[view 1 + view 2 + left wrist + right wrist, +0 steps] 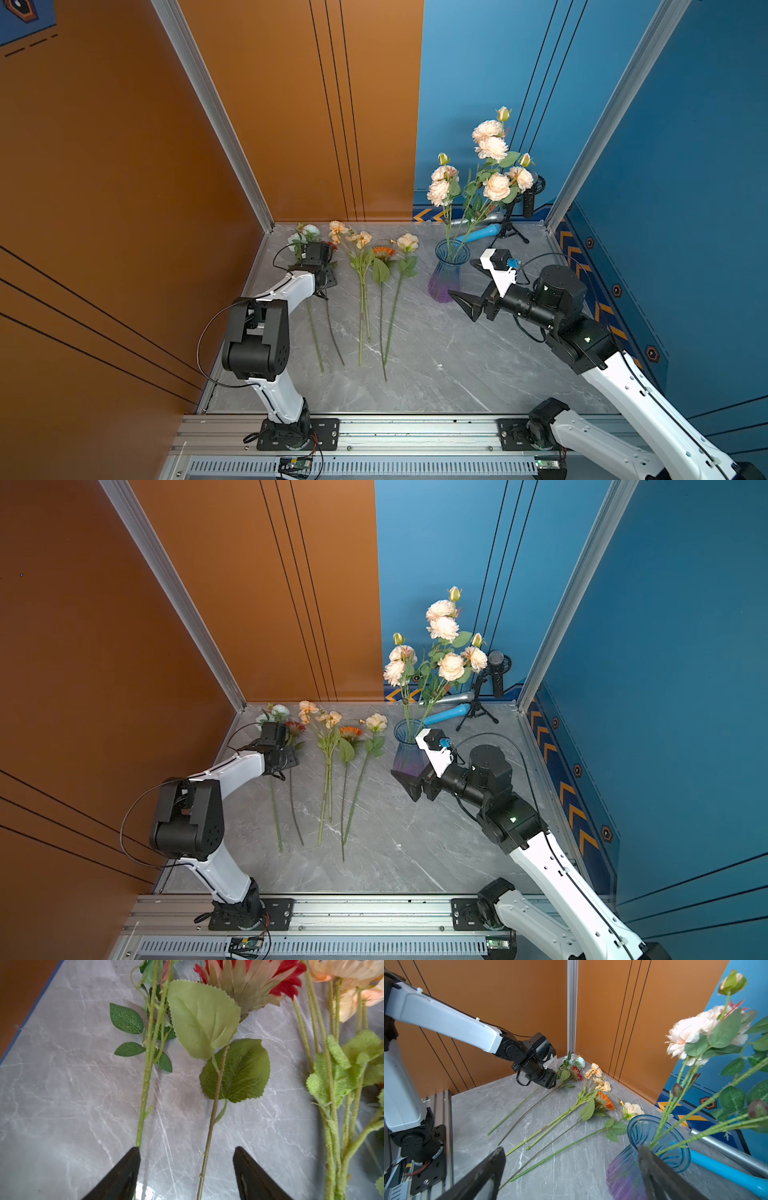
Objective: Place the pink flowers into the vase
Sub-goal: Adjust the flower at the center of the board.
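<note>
In both top views the pink flowers [490, 166] stand in the vase [444, 270]: three leafy green stems fanning upward, each with ruffled peach-pink blooms and a yellow-green bud. The vase, blue at the rim and purple at the base, sits toward the back of the grey surface [436, 365], right of a row of loose flowers [361, 266]. The right end effector [460, 277] is spread wide just beside the vase and grips nothing.

In the left wrist view the left end effector [186, 1148] is open and empty, with a red flower's stem [212, 1118] running between its fingers.

In the right wrist view one finger overlaps the vase rim; whether they touch I cannot tell.
</note>
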### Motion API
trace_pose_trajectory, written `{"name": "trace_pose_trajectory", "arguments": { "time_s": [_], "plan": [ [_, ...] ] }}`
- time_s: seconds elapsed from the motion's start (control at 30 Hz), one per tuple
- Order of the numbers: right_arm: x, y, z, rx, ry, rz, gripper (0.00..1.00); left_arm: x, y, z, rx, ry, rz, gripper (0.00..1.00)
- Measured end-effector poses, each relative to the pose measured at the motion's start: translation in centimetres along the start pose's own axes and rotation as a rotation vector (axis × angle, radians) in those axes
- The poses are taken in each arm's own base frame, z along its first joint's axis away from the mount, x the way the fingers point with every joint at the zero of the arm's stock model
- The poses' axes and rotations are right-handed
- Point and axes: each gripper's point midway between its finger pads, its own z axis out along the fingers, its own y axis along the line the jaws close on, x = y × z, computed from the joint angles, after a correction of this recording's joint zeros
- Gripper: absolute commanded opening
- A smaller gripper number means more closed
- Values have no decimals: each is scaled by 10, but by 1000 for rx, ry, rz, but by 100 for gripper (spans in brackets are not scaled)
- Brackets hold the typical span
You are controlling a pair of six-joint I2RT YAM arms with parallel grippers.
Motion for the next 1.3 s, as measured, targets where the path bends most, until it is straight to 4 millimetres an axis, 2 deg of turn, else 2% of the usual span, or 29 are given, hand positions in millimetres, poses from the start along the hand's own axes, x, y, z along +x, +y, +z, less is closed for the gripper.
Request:
{"name": "trace_pose_trajectory", "arguments": {
  "time_s": [0.23,0.33,0.5,0.73,1.0,1.3],
  "plan": [
    [7,15,-13,-46,-15,13,100,12,-4,15,7,75,31,54],
    [7,18,-18,-50,-18,12,100,15,-6,19,11,99,43,50],
    [12,21,-22,-54,-5,18,100,14,-10,24,9,124,55,39],
    [16,23,-26,-54,0,20,100,16,-13,30,7,163,64,36],
    [18,22,-26,-51,7,23,100,10,-24,40,26,193,101,15],
    [18,21,-26,-46,9,23,100,-13,-32,35,40,163,127,12]
  ]
}}
